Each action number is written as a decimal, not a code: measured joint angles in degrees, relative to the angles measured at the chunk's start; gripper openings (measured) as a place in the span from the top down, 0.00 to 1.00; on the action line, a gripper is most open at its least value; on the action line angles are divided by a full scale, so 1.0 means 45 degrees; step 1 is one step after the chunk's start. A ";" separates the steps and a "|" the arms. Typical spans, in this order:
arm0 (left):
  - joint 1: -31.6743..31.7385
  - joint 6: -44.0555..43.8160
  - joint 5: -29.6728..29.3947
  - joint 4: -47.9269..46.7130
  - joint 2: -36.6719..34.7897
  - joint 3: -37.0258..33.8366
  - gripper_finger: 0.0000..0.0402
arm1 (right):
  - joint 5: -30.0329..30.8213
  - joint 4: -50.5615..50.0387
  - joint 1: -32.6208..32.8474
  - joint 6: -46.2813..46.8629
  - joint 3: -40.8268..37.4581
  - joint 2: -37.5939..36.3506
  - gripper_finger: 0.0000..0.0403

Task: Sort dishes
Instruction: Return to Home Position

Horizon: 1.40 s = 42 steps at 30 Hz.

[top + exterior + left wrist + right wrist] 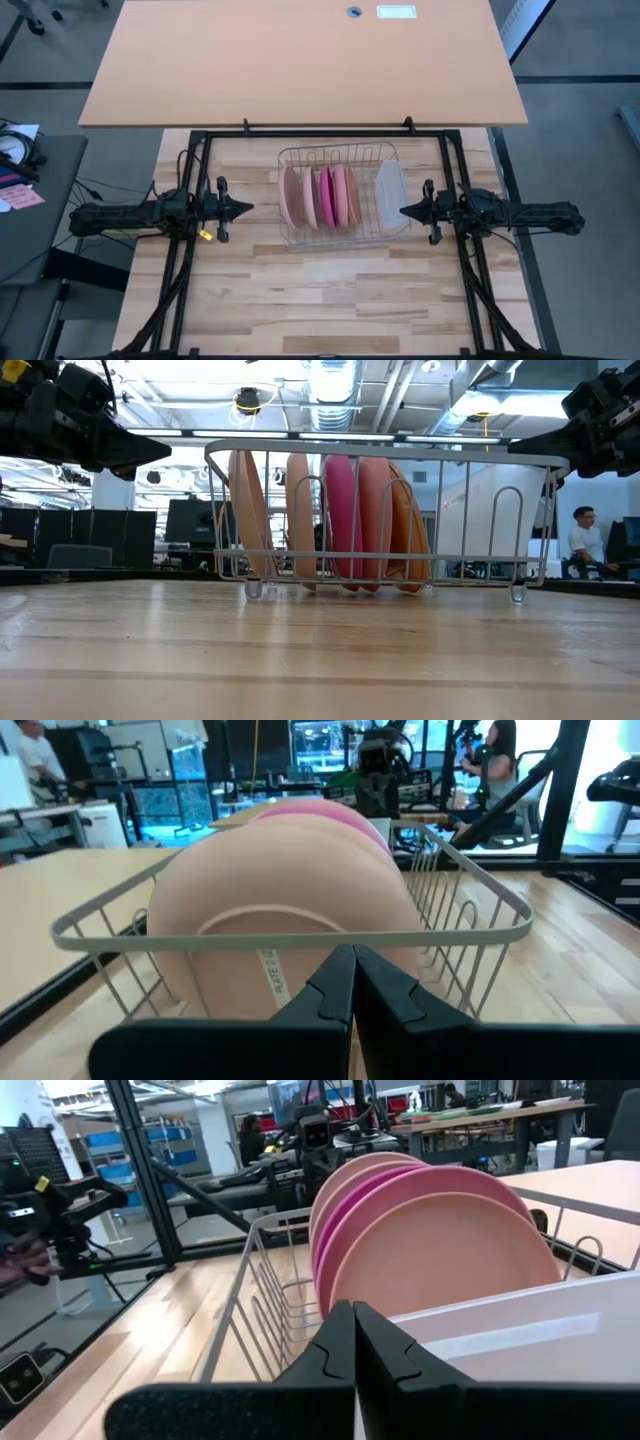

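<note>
Several dishes [320,196] stand on edge in a row inside a wire rack [335,152] at the table's middle, in pale pink, salmon-orange and magenta. They also show in the low view [345,520]. A translucent tub [390,195] stands in the rack's right end. My left gripper [250,209] hovers shut and level just left of the rack, facing the pale dish [290,910]. On the other side my right gripper [403,211] is shut and level at the rack's right end, facing the tub [520,1330] and the dishes [440,1260] behind it. Neither holds anything.
A black frame [190,250] runs around the work area, and both arms reach in from its sides. Beyond the far edge stands a large tan tabletop [300,60]. Bare wood [320,300] lies on the rack's near side. A person [583,540] sits in the room behind.
</note>
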 joint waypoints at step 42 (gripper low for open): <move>-0.0053 0.0505 -0.0209 0.0073 -0.0729 0.0000 1.00 | -0.0023 0.0076 0.0000 -0.0165 0.0000 0.0000 0.97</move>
